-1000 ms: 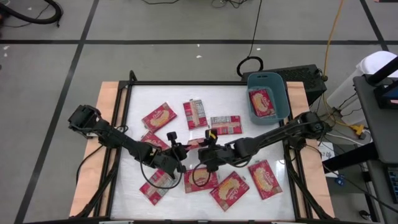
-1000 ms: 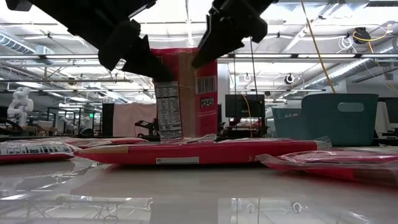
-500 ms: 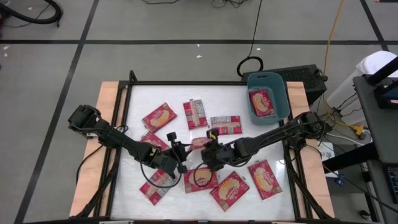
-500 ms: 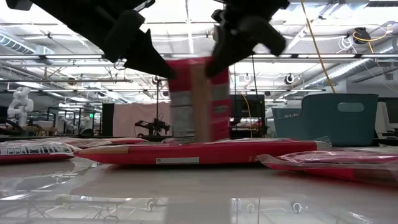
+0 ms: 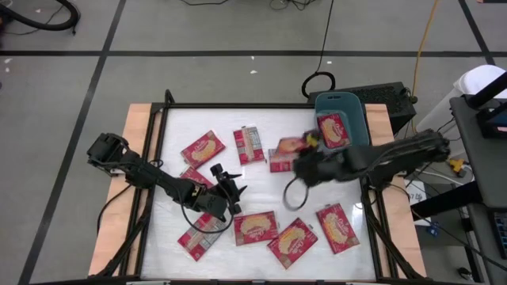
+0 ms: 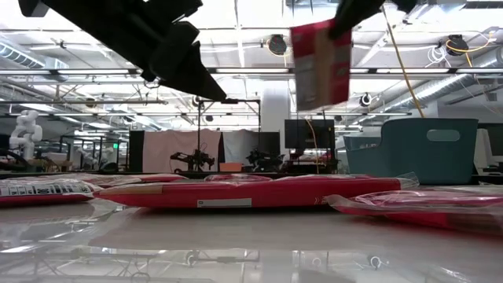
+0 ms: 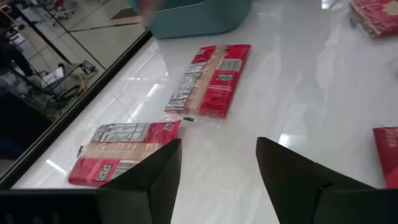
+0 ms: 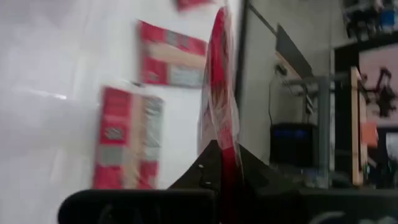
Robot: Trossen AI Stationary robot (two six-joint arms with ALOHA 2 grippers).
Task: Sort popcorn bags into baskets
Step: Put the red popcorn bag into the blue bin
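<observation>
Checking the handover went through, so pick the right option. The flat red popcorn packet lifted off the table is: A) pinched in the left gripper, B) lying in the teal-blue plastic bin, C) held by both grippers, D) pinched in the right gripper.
D: the flat red popcorn packet stands edge-on, clamped in the right gripper, in the air in the low view, while the left gripper is open and empty.

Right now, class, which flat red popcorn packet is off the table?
The flat red popcorn packet pinched in the right claw, hanging clear above the white table; the others lie flat.
</observation>
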